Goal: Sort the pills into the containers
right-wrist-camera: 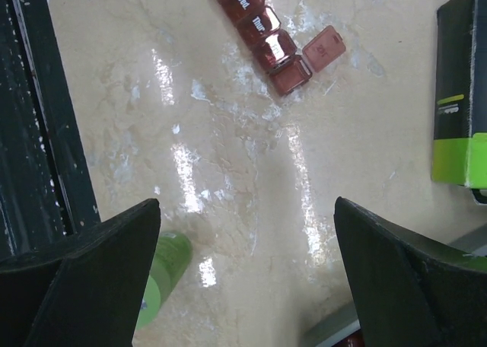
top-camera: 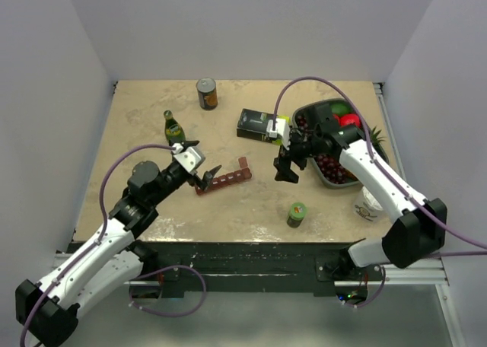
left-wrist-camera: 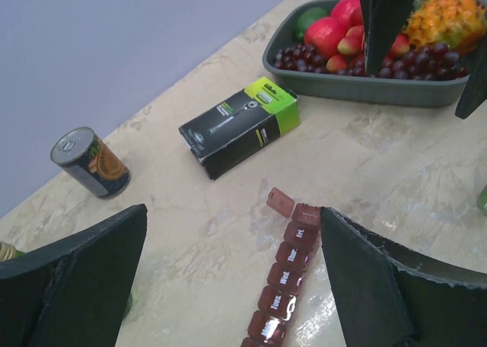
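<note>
We saw the left fingers [left-wrist-camera: 76, 278] wide apart above the maroon pill strip [left-wrist-camera: 285, 282], and the right fingers [right-wrist-camera: 403, 271] wide apart near its open lid [right-wrist-camera: 325, 46].

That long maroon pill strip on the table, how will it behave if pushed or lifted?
The pill strip looks like thin hard plastic, so probably stiff and light. On the glossy table, it would likely slide or pivot if pushed at one end. Its open end lid may flap.
</note>
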